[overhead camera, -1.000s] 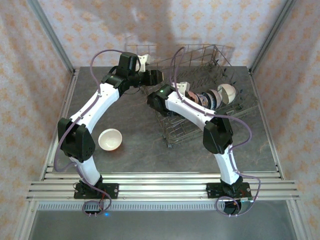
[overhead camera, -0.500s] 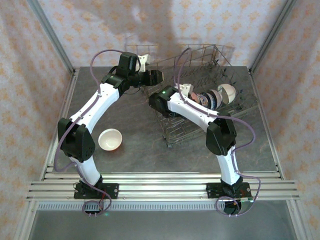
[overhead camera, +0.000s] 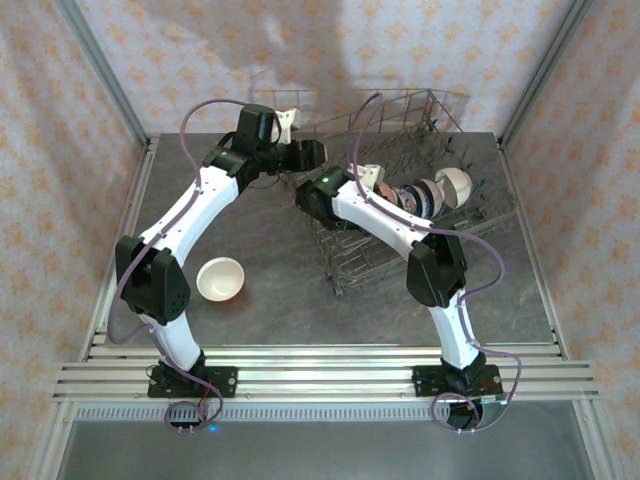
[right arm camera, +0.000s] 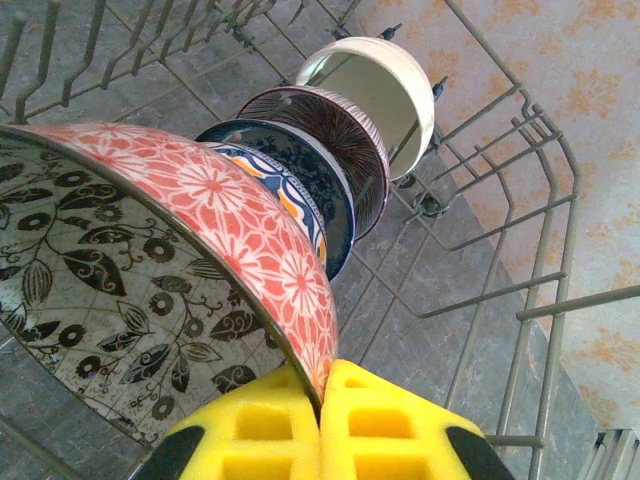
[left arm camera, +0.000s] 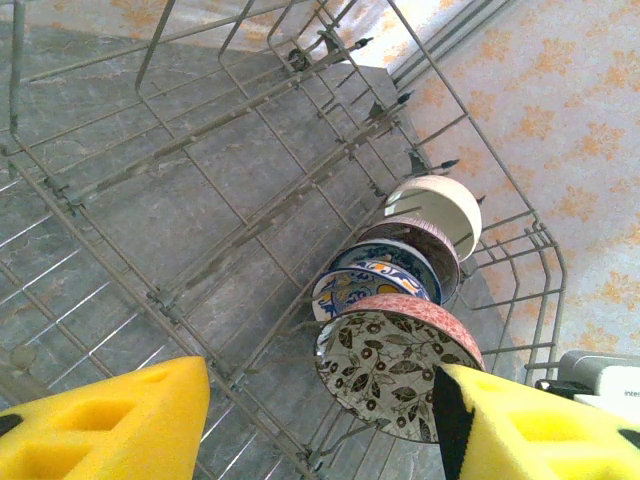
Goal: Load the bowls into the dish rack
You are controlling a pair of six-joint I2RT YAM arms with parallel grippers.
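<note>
The rack [overhead camera: 372, 262] sits far right on the table [overhead camera: 290, 295], with 5 bowls [left arm camera: 385, 262] on edge in 1 row inside. The right gripper [right arm camera: 320, 385] pinches the row's left end bowl [right arm camera: 150, 250]. The left gripper [overhead camera: 312, 153] hangs at the rack's far-left corner. 1 loose bowl [overhead camera: 221, 278] lies near left.

Looks like a robot lab booth: wallpapered panels [overhead camera: 50, 150] on a bare aluminium post [overhead camera: 103, 70] at upper left, slotted rails [overhead camera: 320, 378] along the bottom, stone-look table [overhead camera: 270, 290] mid-frame.

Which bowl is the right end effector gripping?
The red floral bowl with black leaves inside, front of the row; the other bowls stand free behind it.
</note>
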